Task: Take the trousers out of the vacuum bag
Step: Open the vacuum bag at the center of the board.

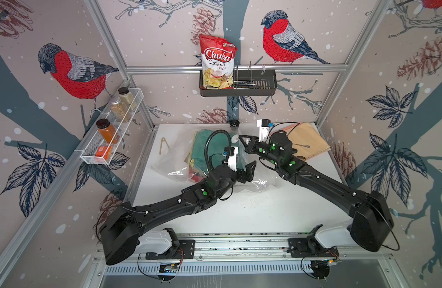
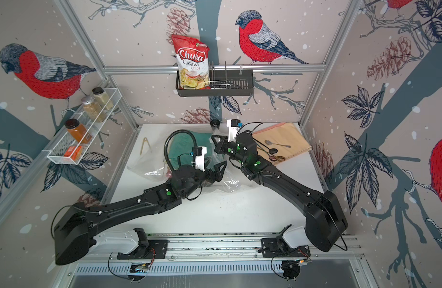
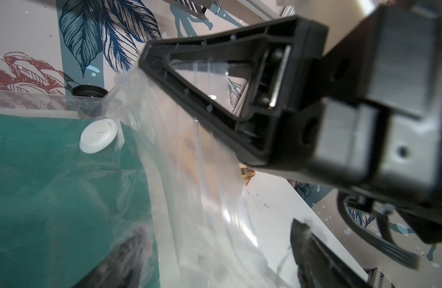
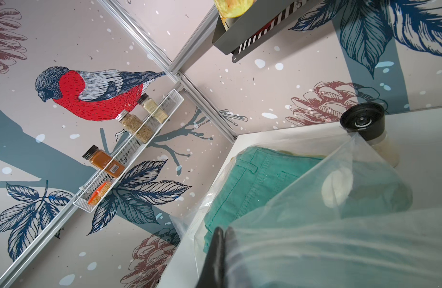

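Trousers lie folded inside the vacuum bag on the desk, the teal pair on top. The right fingers are pinched together on the bag's clear film, holding it up. The left fingers stand apart at the bag's near end, just beside the stack. Opening appears to be the step in hand; next, the left arm must reach in and grip fabric, not plastic.

Glossy, crinkled clear plastic vacuum bag, matt teal woven cloth trousers, smooth white table.
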Controlling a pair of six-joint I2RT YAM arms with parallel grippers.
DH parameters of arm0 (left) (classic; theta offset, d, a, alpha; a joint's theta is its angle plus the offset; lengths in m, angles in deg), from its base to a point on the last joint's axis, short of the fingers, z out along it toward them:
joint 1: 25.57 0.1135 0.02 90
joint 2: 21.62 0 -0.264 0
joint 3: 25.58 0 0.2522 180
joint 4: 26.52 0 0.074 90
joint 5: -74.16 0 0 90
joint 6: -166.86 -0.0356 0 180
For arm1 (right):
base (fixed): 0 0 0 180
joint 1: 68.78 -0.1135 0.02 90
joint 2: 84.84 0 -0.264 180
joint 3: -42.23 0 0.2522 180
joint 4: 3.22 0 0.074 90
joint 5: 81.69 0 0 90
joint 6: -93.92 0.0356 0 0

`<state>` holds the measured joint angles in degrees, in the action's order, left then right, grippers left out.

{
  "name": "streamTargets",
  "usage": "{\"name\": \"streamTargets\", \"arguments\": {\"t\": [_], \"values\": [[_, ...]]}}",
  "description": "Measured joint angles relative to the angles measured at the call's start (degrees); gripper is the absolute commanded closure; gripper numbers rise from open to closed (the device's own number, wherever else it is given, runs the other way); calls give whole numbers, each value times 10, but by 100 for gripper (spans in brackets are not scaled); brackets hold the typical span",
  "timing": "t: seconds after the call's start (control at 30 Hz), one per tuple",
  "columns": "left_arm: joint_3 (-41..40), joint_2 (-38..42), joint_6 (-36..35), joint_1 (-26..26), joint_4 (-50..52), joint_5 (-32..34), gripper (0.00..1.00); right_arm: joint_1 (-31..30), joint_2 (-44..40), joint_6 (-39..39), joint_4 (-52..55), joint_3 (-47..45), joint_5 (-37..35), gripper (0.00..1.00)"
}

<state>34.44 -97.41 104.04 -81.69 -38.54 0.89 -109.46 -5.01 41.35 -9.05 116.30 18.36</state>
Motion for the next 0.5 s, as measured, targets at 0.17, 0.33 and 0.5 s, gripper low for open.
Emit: {"name": "streamTargets", "arguments": {"t": [0.17, 0.33, 0.5], "values": [[7, -33, 10, 0, -6, 16, 22, 5, -27, 1, 2, -14, -8, 100], [8, -45, 11, 0, -13, 31, 35, 6, -47, 3, -1, -31, -9, 100], [12, -50, 7, -2, -27, 29, 62, 11, -63, 5, 0, -43, -12, 100]]}}
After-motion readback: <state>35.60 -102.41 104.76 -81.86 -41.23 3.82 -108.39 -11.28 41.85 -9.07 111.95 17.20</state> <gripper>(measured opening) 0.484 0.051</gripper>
